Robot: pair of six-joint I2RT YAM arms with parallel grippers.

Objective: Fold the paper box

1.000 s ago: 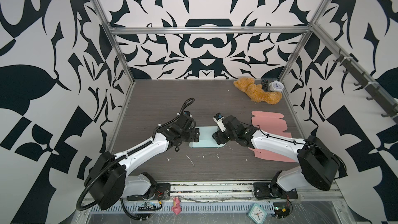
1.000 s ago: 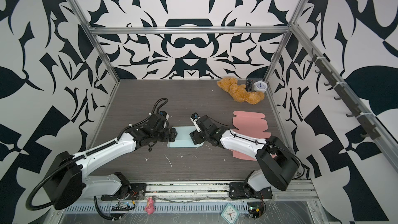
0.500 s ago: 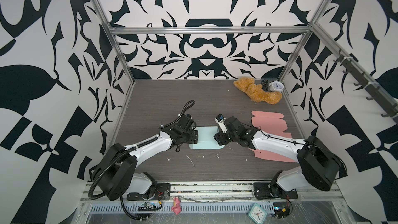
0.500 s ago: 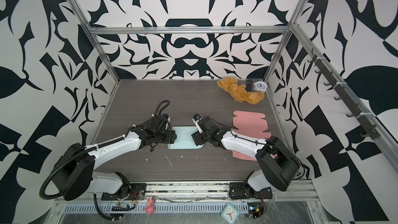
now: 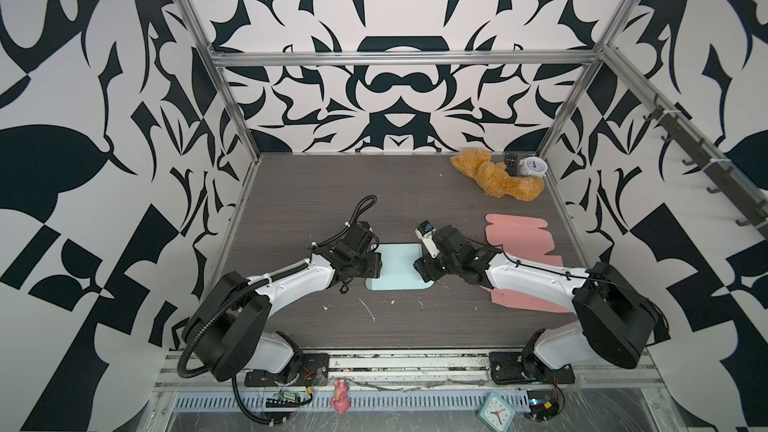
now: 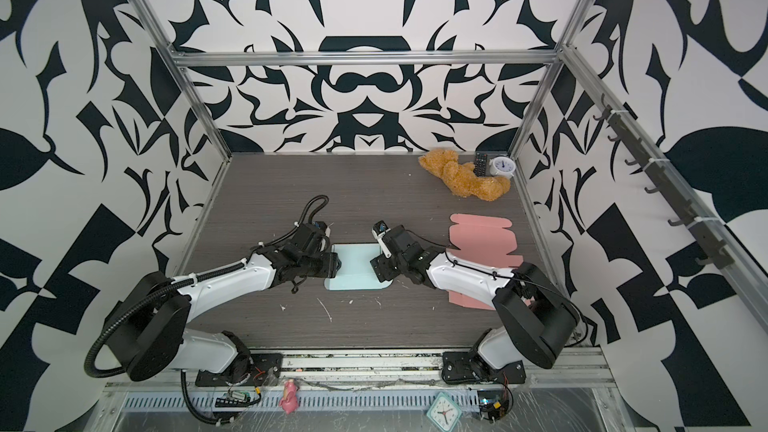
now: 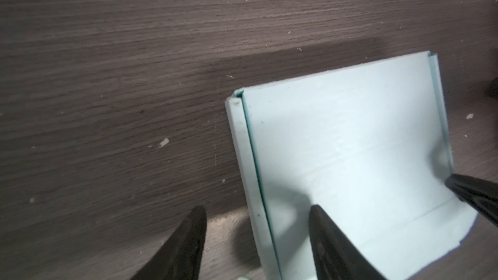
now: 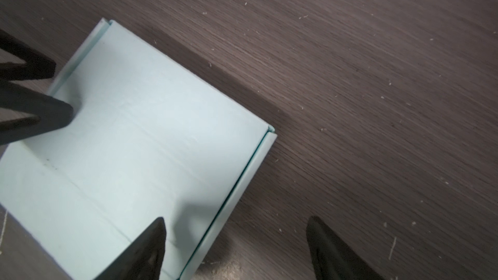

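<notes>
On the dark wood table point(image 5: 332, 184), near its middle, the pale blue paper box point(image 5: 398, 265) is laid with two side walls raised. Its left wall is straddled by the left gripper point(image 7: 256, 208), jaws spread. Its right wall is straddled by the right gripper point(image 8: 236, 218), likewise spread.

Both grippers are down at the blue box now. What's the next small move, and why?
Probably close the left gripper on the side wall of the light blue box. Its open jaws straddle that upright wall, one jaw outside and one inside, with gaps either side. The right gripper straddles the opposite wall the same way, open, so it could follow.
</notes>
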